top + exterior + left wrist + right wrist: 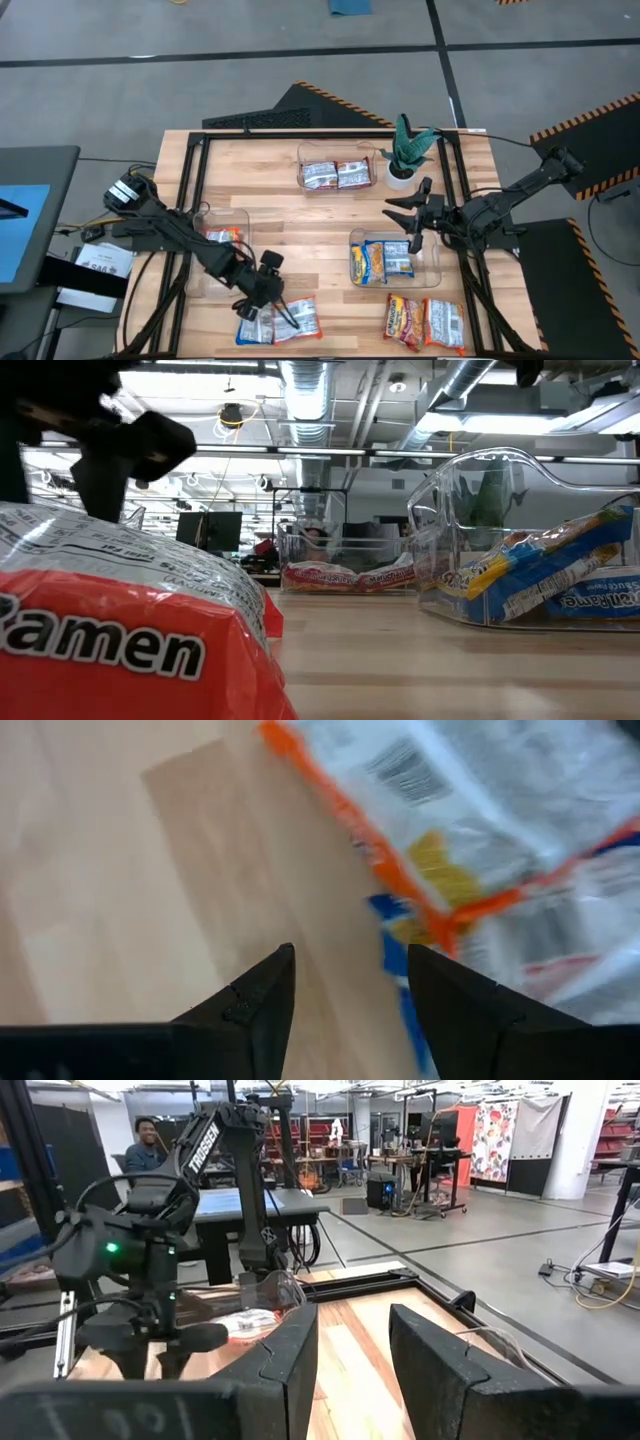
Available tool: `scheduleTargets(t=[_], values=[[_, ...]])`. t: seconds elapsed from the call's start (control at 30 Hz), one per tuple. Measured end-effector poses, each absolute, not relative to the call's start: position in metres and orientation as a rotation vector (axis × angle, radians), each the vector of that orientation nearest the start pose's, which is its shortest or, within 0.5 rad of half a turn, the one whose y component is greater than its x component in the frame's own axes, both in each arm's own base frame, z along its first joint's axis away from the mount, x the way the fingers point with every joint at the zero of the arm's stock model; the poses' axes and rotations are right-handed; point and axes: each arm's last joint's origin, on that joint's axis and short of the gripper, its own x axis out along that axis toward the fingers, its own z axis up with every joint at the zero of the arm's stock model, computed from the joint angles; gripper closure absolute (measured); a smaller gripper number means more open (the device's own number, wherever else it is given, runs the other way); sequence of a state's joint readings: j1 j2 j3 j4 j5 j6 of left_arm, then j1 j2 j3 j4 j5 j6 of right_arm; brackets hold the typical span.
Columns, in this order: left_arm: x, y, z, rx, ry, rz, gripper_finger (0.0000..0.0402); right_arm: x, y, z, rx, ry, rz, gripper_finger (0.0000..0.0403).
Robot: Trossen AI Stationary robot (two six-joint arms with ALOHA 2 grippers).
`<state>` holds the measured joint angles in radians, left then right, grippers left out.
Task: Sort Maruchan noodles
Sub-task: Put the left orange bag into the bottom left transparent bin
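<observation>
Two noodle packets lie flat at the table's near edge: a blue-white one (255, 326) and an orange-red one (299, 318), which fills the low view's left (120, 630). My left gripper (282, 308) (345, 990) is open and points down over the wood just beside them; the orange-edged packet (470, 810) and a blue edge (395, 955) show past its fingers. Two more packets (403, 318) (443, 322) lie near the near-right edge. My right gripper (400, 222) (352, 1350) is open and held in the air between the bins.
Three clear bins stand on the table: a far one holding two red-white packets (335, 175), a right one with blue-yellow packets (384, 260) (540, 575), and a left one with an orange packet (222, 236). A green potted plant (405, 150) stands at the far right. A person (148, 1142) is beyond the table.
</observation>
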<state>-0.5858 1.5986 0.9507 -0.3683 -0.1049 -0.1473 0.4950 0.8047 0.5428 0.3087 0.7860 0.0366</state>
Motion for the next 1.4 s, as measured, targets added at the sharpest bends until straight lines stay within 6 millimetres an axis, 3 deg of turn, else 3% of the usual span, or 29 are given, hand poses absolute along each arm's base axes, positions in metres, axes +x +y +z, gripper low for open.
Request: scheduleTargets(t=[0.27,0.5,1.23,1.4], values=[[0.267,-0.175,0.200,0.164,0.969,-0.539,0.0217,0.166,0.066,0.291,0.056,-0.032,-0.290,0.0251],[0.267,-0.172,0.195,0.233,0.965,-0.485,0.0217,0.166,0.066,0.291,0.053,-0.028,-0.289,0.0251],[0.275,-0.184,0.168,0.352,0.992,-0.568,0.0218,0.166,0.067,0.287,0.073,-0.003,-0.289,0.0251],[0.276,-0.181,0.170,0.389,0.969,-0.548,0.0253,0.166,0.067,0.286,0.069,0.005,-0.289,0.0251]])
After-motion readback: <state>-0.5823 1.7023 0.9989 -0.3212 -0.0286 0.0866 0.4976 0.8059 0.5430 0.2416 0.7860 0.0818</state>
